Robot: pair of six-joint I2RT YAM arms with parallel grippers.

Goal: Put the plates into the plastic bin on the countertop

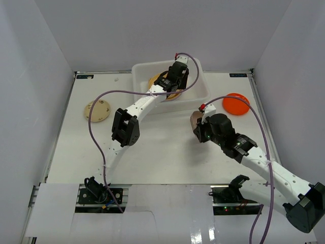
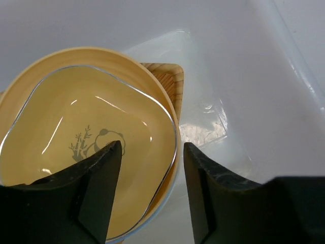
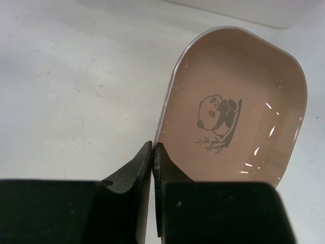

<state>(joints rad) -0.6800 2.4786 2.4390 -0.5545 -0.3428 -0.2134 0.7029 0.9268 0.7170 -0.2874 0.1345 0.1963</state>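
**Pink plate pinched by its rim, short of the bin**

- Step in hand, as judged: the pink plate [image 3: 238,101] is to be carried to the bin [image 1: 195,99]. The right fingers [image 3: 133,175] are clenched on its near rim, and only a thin edge is taken. It is held up above the bench [image 1: 162,147], just in front of the bin's right end. It is clear of the surface.
- To be done well: the plate should stay lifted while it is swung, and kept near level so the shallow rim grip is not levered loose. The bin's front wall must be cleared. The drop is best aimed at the right half, since the left arm [image 1: 137,109] fills the middle.
- Bin contents: a yellow plate [image 2: 86,127] with a panda print is stacked on a like one, and a wooden tray [image 2: 170,81] is seen underneath.
- Left arm pose: stretched forward, elbow raised, wrist dipped into the bin. The left fingers [image 2: 96,178] are spread and released above the yellow plate, with nothing held.
- Right arm [image 1: 264,162] pose: reached diagonally from the near right corner, wrist low.
- Left out on the bench: an orange plate [image 1: 237,104] at far right and a beige plate [image 1: 99,111] at left.
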